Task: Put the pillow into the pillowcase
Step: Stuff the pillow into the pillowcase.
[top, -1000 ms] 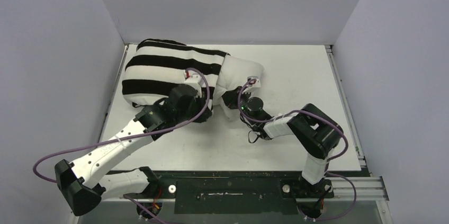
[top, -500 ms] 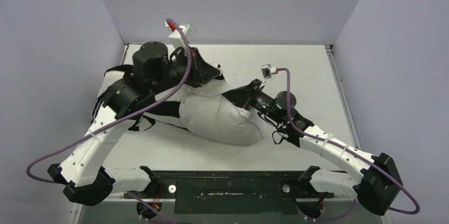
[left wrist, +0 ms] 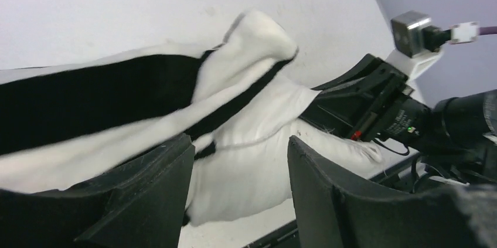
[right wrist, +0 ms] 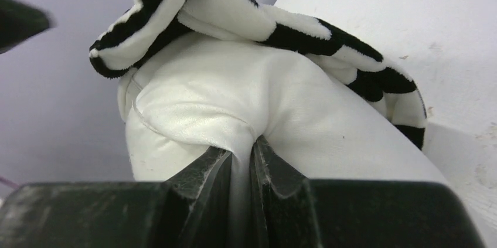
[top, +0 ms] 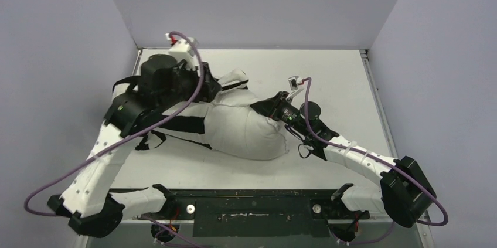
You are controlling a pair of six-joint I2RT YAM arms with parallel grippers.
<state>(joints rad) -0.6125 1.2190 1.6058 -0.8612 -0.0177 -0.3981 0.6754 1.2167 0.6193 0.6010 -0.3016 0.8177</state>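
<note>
The pillow (top: 246, 133) sticks partly out of the pillowcase (left wrist: 105, 101), right pincer (right wrist: 243, 154) pinching it

Both arms are bolted to a black base rail (top: 252, 216) that carries two silver bolts. The left arm (top: 96, 163) and right arm (top: 358, 157) have white shells between bulky black joint housings. A purple cable (top: 26, 204) loops along each arm from the rail end to a small white camera block at the end farthest from the rail. The left gripper (left wrist: 237, 166) and right gripper (right wrist: 241, 154) have matte black, wedge-shaped fingers with grey scuffs.
</note>
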